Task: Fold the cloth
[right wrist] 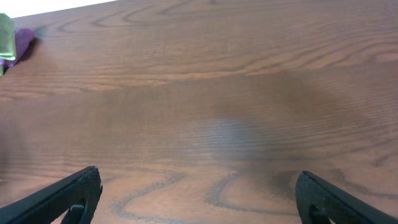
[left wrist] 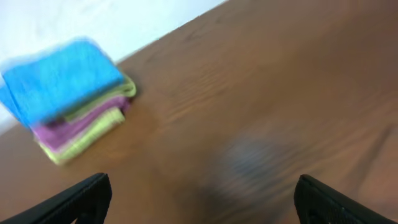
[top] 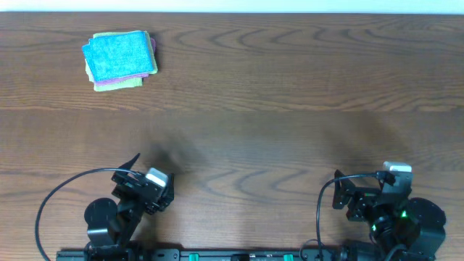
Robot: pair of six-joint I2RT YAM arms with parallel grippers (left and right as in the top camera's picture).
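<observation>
A stack of folded cloths (top: 119,59) lies at the far left of the wooden table, a blue one on top, then purple and yellow-green ones. It also shows in the left wrist view (left wrist: 68,99), blurred, and its edge shows in the right wrist view (right wrist: 12,40). My left gripper (top: 148,190) is open and empty near the front edge; its fingertips (left wrist: 202,199) stand wide apart. My right gripper (top: 373,190) is open and empty at the front right, with its fingertips (right wrist: 199,196) wide apart over bare wood.
The brown wooden table (top: 275,101) fills the view, with a white wall strip at the back. Black cables loop beside both arm bases at the front edge.
</observation>
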